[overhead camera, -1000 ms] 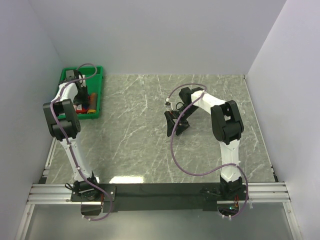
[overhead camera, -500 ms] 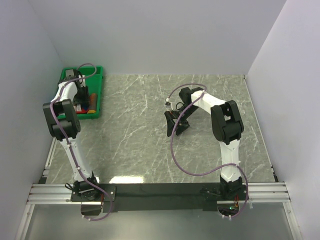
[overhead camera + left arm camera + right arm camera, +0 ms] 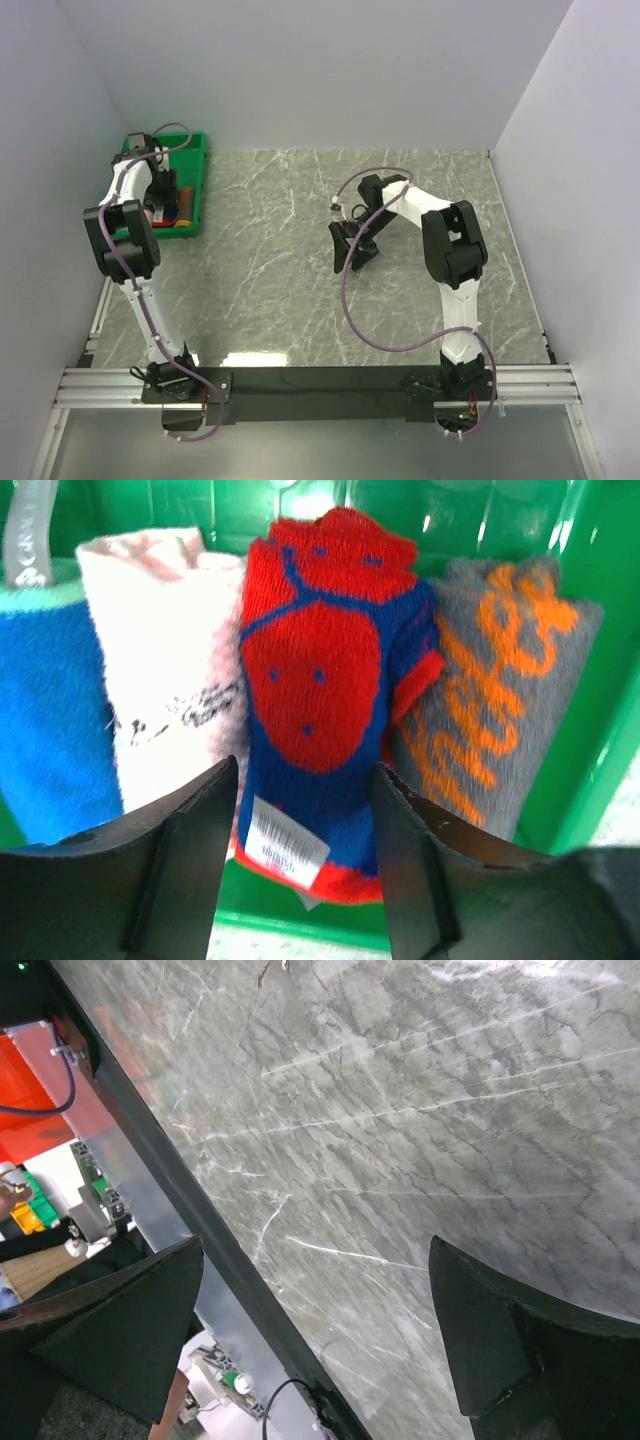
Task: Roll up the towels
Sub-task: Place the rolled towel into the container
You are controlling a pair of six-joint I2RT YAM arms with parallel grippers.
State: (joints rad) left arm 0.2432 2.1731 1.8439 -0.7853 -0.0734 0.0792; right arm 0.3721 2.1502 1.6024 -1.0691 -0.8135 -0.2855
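- The left gripper (image 3: pixel 305 770) hung over the green tray (image 3: pixel 590 710) with its fingers apart. They straddled the near end of the red-and-blue towel (image 3: pixel 320 680) and did not visibly pinch it.
- That towel lay rolled in the tray between the pale pink towel (image 3: pixel 165 670) and the grey towel with orange lettering (image 3: pixel 500 690). The blue towel (image 3: pixel 50 710) was at the far side of the pink one. All four were packed side by side.
- A fingertip might have snagged the terry pile or the white label (image 3: pixel 288 848) on lifting away, which would have dragged the roll up or pulled it loose.
- The red-and-blue roll showed a flap bulging toward the grey towel, so with nothing pinning it the roll might have sprung open.
- A sideways move could have knocked the pink roll or shifted the tray, since the fingers were close to both neighbours.
- The right gripper (image 3: pixel 315 1260) sat wide open and empty above the marble table (image 3: pixel 400 1110), well apart from the tray, and posed little risk.
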